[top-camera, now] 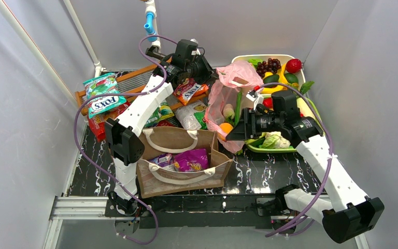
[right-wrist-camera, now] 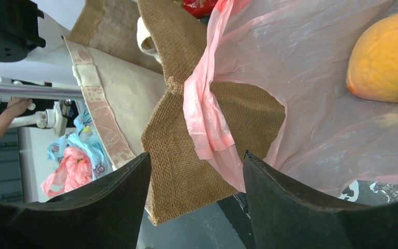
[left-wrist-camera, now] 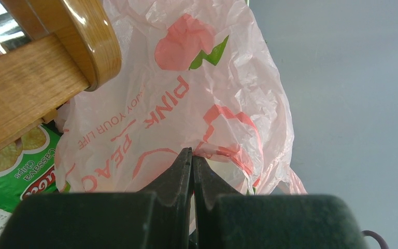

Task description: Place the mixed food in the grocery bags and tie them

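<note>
My left pincer (left-wrist-camera: 192,153) is pressed shut on the pink bag (top-camera: 227,88), which stretches lengthwise from the far side toward me (an orange (top-camera: 226,128) lies inside). My right pincer (right-wrist-camera: 197,155) is spread, straddling the bag's edge beside the brown tote (top-camera: 182,168), whose mouth faces up. Black marbled table (top-camera: 269,171), pale grey walls (top-camera: 31,129).

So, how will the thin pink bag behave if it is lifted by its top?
Probably floppy: the pink bag is crumpled thin film, likely to sag. The orange inside may weigh one side down and swing.
</note>
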`<action>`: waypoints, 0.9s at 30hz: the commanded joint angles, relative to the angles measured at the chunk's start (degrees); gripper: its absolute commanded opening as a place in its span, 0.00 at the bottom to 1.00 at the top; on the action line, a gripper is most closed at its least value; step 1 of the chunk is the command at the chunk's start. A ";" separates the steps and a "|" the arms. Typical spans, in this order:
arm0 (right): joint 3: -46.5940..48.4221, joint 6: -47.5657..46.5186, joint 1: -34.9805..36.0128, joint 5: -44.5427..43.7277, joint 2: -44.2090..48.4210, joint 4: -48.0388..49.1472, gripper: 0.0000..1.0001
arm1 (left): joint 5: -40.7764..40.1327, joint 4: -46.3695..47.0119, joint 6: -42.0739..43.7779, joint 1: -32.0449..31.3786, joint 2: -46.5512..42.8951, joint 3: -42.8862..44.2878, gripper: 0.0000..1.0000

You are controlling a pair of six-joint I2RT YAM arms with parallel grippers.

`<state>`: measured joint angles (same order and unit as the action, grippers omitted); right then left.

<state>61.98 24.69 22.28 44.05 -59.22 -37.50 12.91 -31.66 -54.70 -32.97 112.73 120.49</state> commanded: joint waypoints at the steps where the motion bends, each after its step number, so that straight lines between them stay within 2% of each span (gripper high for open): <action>1: -0.95 -2.97 2.07 -1.45 -0.36 0.78 0.72 | 1.07 -0.48 -0.41 -0.16 -3.00 1.53 0.00; 9: -1.50 -3.15 4.53 -4.53 -1.18 1.49 0.70 | 1.26 -0.45 -0.66 -0.34 -2.82 1.42 0.00; 14: -1.55 -3.11 6.48 -5.67 -1.72 1.84 0.61 | 1.32 -0.42 -0.76 -0.34 -2.79 1.23 0.00; 19: 0.14 -2.47 8.49 -6.82 -2.49 1.12 0.30 | 1.67 -0.46 -0.85 -0.47 -3.07 1.18 0.00; 20: 1.16 -2.33 8.93 -7.33 -2.68 0.64 0.19 | 1.75 -0.51 -0.85 -0.51 -3.16 1.09 0.00; 22: 3.14 -2.12 9.92 -8.12 -2.89 -0.73 0.06 | 2.08 -0.51 -0.89 -0.49 -3.56 0.73 0.00; 23: 4.36 -1.92 10.31 -8.56 -2.98 -1.45 0.01 | 2.35 -0.51 -0.86 -0.59 -3.75 0.39 0.00; 27: 9.50 -0.35 11.36 -9.76 -2.80 -3.13 0.01 | 4.06 -0.59 -0.77 -0.56 -3.74 -0.26 0.00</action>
<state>64.45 22.98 32.58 35.55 -62.87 -39.99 14.06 -31.66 -55.53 -33.23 112.73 120.46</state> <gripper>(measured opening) 0.024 0.010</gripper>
